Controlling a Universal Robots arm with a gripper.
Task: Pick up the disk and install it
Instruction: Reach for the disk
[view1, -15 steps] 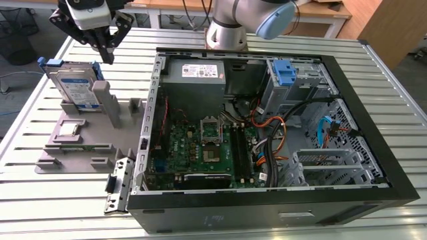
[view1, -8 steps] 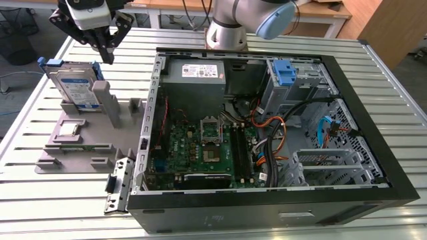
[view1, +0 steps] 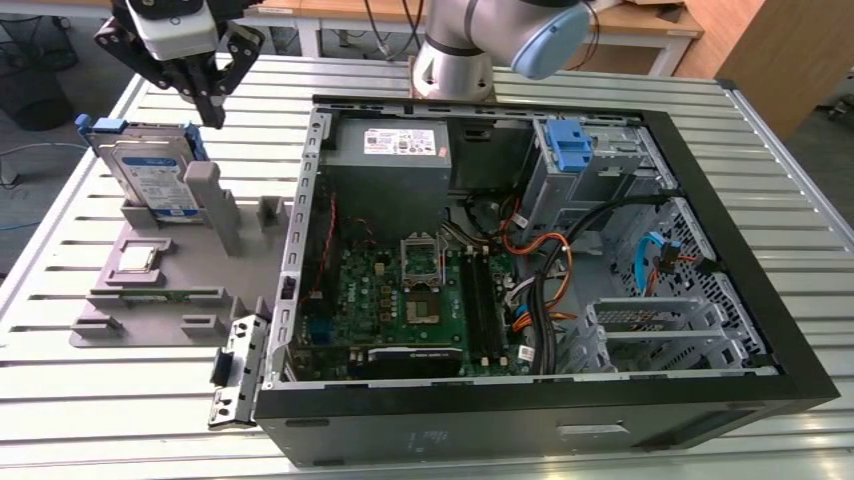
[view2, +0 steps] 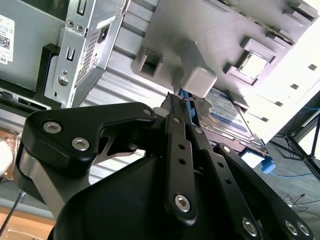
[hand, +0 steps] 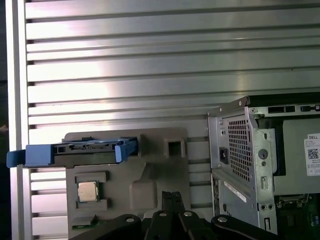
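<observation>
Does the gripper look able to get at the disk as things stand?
Probably yes. The gripper hangs just above and beside the disk, which stands on edge in the grey holder with its top edge bare and nothing between them. The jaws look shut, so they would need to open first.

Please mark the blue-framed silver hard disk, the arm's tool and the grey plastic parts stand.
Silver rectangular disk in blue plastic frame (view1: 151, 178): exterior view, on its blue-and-white label.
Black tool (view1: 214, 114): exterior view, midway between its fingertips.
Grey plastic parts stand (view1: 147, 314): exterior view, on a bare patch of its base.
</observation>
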